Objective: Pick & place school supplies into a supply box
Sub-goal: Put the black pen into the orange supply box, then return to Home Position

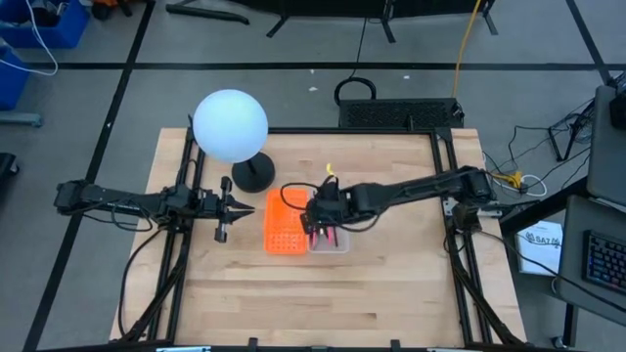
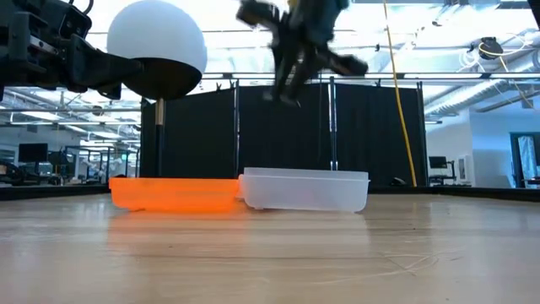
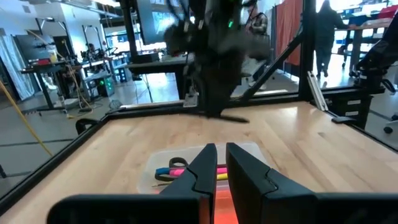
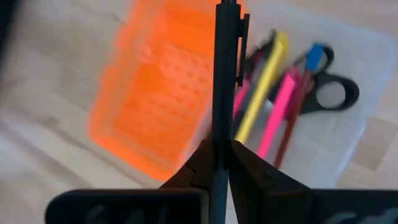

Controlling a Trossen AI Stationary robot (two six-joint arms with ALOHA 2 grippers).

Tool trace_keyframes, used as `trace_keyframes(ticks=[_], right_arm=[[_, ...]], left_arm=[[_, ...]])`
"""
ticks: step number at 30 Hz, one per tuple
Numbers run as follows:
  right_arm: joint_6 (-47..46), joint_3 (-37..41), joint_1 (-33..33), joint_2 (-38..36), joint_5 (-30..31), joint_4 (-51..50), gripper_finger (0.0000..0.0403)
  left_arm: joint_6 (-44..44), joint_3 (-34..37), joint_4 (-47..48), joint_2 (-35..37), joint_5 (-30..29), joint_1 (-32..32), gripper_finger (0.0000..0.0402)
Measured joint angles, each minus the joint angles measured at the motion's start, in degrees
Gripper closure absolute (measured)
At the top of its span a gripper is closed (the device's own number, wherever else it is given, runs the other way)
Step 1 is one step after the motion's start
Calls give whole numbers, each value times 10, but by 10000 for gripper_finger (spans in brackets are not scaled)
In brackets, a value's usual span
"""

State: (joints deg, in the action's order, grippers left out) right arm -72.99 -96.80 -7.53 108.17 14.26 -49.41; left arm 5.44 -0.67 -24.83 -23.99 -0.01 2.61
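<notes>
My right gripper (image 1: pixel 318 223) hangs above the clear supply box (image 1: pixel 331 241) and is shut on a black pen (image 4: pixel 225 74). The box rests flat on the table beside the orange perforated piece (image 1: pixel 285 223). In the right wrist view the box (image 4: pixel 348 134) holds black-handled scissors (image 4: pixel 334 93), a yellow pen (image 4: pixel 265 92), pink pens (image 4: pixel 280 107) and a blue-tipped one (image 4: pixel 316 56). My left gripper (image 1: pixel 223 207) waits shut to the left of the orange piece, above the table. The low view shows the box (image 2: pixel 305 190) with my right gripper (image 2: pixel 285 84) high over it. My right gripper pinches the black pen's barrel (image 4: pixel 219 146) between its two fingers, well away from the clip end (image 4: pixel 242 37). The fingers point down from above. The pen is lifted clear, over the line where the orange piece meets the box.
A lamp with a white globe (image 1: pixel 230 125) on a black round base (image 1: pixel 254 174) stands at the far left of the table, just behind the orange piece. Bare wood (image 1: pixel 323 303) lies toward the near edge. Metal frame rails run along the table's left and right sides.
</notes>
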Motion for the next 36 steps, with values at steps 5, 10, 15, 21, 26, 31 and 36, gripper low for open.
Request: trace_keyframes(ticks=[5,10,15,21,26,31,36], right_arm=[[-5,69,40,1,-55,35,383],[-23,162,65,1,-108,143,383],[-26,210,87,0,-131,181,383],[-9,230,99,1,-143,179,383],[3,230,100,1,-141,182,348],[36,230,98,-10,-143,197,306],[62,230,97,-32,-144,193,283]], left_arm=[[-11,0,3,0,0,0,357],[-10,0,3,0,0,0,357],[-11,0,3,0,0,0,357],[-15,0,3,0,0,0,357],[-18,0,11,0,0,0,357],[-30,0,26,0,0,0,357],[-34,0,33,0,17,0,357]])
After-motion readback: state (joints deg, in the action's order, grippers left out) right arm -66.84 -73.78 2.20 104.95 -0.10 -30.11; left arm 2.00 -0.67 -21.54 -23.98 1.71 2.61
